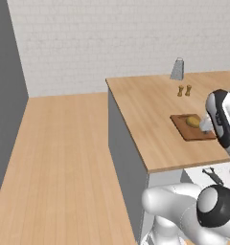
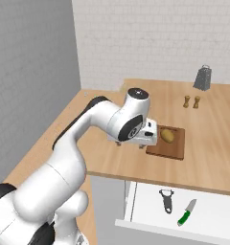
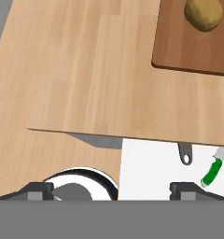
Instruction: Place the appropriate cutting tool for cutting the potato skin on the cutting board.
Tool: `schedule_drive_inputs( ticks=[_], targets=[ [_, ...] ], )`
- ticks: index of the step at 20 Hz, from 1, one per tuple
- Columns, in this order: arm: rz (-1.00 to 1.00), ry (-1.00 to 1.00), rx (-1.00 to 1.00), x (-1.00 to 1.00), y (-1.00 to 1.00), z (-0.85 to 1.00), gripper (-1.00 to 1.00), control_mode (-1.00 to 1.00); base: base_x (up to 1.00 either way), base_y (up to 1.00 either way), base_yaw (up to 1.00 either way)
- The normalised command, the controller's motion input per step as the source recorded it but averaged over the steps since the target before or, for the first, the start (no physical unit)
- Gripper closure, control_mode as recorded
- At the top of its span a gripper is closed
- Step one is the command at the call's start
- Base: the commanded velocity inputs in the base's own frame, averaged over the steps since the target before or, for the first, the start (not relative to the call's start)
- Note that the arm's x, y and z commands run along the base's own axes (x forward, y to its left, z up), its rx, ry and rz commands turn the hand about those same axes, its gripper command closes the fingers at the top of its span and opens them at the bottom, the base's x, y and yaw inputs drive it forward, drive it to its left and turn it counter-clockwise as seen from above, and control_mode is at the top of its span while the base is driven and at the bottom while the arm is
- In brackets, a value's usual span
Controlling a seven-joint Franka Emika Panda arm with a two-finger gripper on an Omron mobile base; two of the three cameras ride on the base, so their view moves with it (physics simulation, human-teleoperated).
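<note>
Peeler [image 1: 212, 174], the dark slender cutting tool, lies in the open white drawer [image 1: 203, 178] below the front edge of the counter [image 1: 150, 115] in the left base view, its long axis running slantwise away from the counter edge. On the counter above the drawer sits the cutting board [image 1: 184, 130] with the potato [image 1: 193, 121] on it. The arm's wrist covers the board's near right corner, so the claw cannot be made out here. Beyond the board stand two small wooden shakers [image 1: 184, 90] and, further back by the wall, a grey grater [image 1: 178, 69].

In the right base view the peeler [image 2: 167, 200] lies in the drawer [image 2: 145, 201] with its long axis roughly square to the counter edge, forked head toward the counter. Just beside it, on the side away from the arm, is a green-handled knife [image 2: 186, 213]. The hand hangs over the counter [image 2: 212, 143], just beside the board [image 2: 177, 148] at its edge nearer the arm, with the potato [image 2: 167, 135] close by.

In the hand view the gripper [image 3: 111, 190] has its two dark tips spread wide with nothing between them. Past them show the drawer [image 3: 146, 163], the peeler's handle end [image 3: 185, 154], the knife [image 3: 213, 170], and above the counter edge the board [image 3: 179, 51] and potato [image 3: 203, 14]
</note>
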Motion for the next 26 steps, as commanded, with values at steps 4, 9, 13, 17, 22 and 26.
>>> schedule_drive_inputs(
  ticks=[4, 9, 13, 17, 22, 26],
  targets=[
    [0.03, 0.00, -0.01, -0.34, -0.87, -0.33, -1.00, -1.00, 0.00, 0.00, 0.00],
    [-0.01, 0.00, -0.03, -0.30, -0.72, -0.48, -1.00, -1.00, 0.00, 0.00, 0.00],
    [-0.07, 0.08, 0.02, -0.44, -0.70, -0.44, -1.00, -1.00, 0.00, 0.00, 0.00],
    [-0.09, 0.01, 0.00, -0.39, -0.31, -0.60, -1.00, -1.00, 0.00, 0.00, 0.00],
    [-0.06, 0.13, 0.00, -0.13, -0.41, -0.80, -1.00, -1.00, 0.00, 0.00, 0.00],
    [-0.08, 0.05, 0.00, -0.20, -0.24, -0.58, -1.00, -1.00, 0.00, 0.00, 0.00]
  ],
)
